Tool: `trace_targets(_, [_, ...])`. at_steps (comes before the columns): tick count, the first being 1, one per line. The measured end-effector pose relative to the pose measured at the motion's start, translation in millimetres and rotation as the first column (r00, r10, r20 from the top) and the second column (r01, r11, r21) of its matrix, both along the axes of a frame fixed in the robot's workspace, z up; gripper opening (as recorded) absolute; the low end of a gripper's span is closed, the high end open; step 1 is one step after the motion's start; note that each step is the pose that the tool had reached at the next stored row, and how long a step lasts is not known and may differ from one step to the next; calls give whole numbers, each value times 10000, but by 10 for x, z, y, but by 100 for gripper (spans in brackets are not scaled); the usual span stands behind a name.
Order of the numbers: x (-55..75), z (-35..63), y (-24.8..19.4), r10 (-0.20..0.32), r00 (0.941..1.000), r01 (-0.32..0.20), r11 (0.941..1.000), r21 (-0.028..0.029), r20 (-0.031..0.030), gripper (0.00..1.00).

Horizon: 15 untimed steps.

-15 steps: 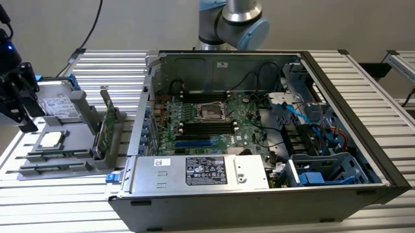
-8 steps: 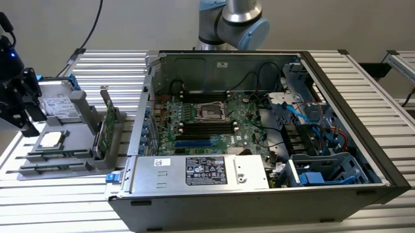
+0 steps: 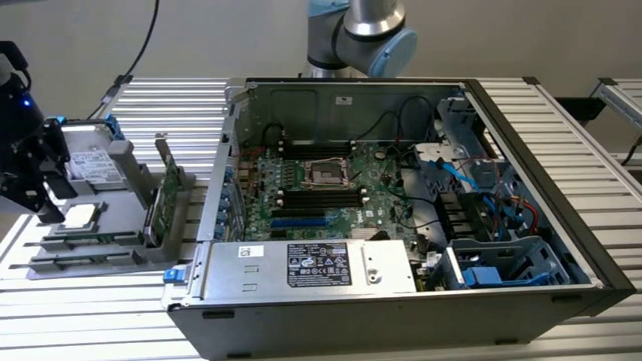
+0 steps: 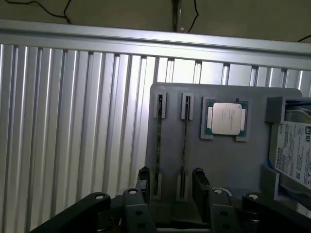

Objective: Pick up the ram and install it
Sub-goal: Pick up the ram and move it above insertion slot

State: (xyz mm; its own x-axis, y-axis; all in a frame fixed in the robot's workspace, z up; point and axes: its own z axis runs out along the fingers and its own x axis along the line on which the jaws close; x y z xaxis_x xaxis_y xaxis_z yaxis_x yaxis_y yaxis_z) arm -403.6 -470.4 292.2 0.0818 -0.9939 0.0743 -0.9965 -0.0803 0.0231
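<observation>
Two thin dark ram sticks stand on edge in slots of a grey holder (image 4: 228, 160): one ram stick (image 4: 159, 141) and a second ram stick (image 4: 184, 141) side by side. My gripper (image 4: 171, 183) hovers above their near ends, open, with one black finger (image 4: 143, 180) outside the first stick and the other finger (image 4: 199, 182) outside the second. It holds nothing. In the exterior view my gripper (image 3: 42, 207) hangs over the holder (image 3: 110, 259) at the exterior view's left, where the sticks (image 3: 89, 241) lie. The motherboard's black slots (image 3: 321, 199) sit inside the open computer case (image 3: 401, 301).
On the holder there are also a square processor (image 4: 226, 118), a silver hard drive with a white label (image 4: 294, 150) and an upright green card with a metal bracket (image 3: 165, 195). The ribbed metal table (image 4: 73, 121) surrounds the holder. The arm's base (image 3: 356, 34) rises behind the case.
</observation>
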Motion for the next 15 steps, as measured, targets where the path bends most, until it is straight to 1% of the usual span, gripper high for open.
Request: trace_targets(15, [-4,-275,-48,-308,9995,308,9995,1,11,48])
